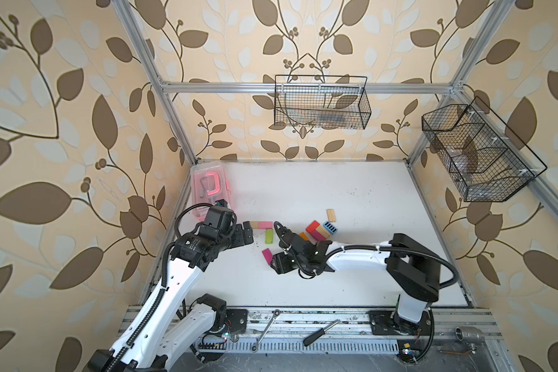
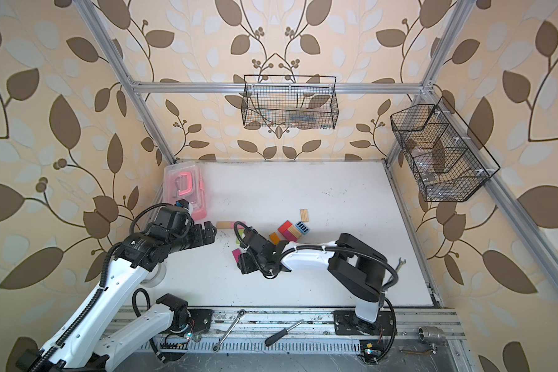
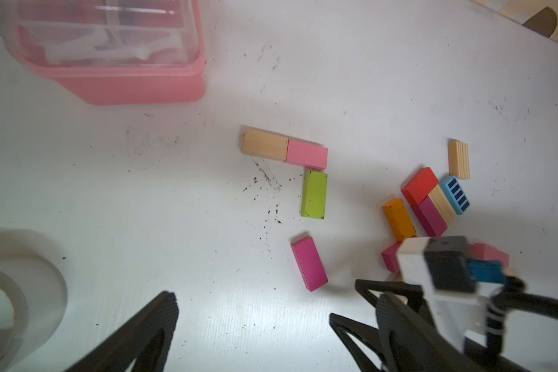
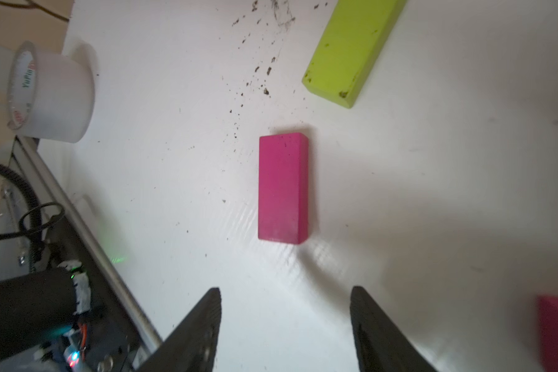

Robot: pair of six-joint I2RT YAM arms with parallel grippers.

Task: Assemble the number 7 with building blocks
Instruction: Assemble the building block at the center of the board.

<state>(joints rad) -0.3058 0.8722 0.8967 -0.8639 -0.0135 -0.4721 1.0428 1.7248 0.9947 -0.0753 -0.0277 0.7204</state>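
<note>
Pink plastic box [image 1: 208,190] with handle sat at far left corner of white table [image 1: 335,193], clear lid on. Roll of tape [image 4: 52,96] sat near left table edge. Dark specks [image 3: 268,183] were scattered on tabletop. Wire basket [image 1: 322,103] hung on back rail; second wire basket [image 1: 477,154] hung on right rail. Wrench [image 1: 266,328], screwdriver [image 1: 321,332] and metal fitting [image 1: 467,335] lay apart along front rail. Another wrench [image 2: 400,263] lay at right table edge. Leaf wallpaper [image 1: 45,128] covered walls.
</note>
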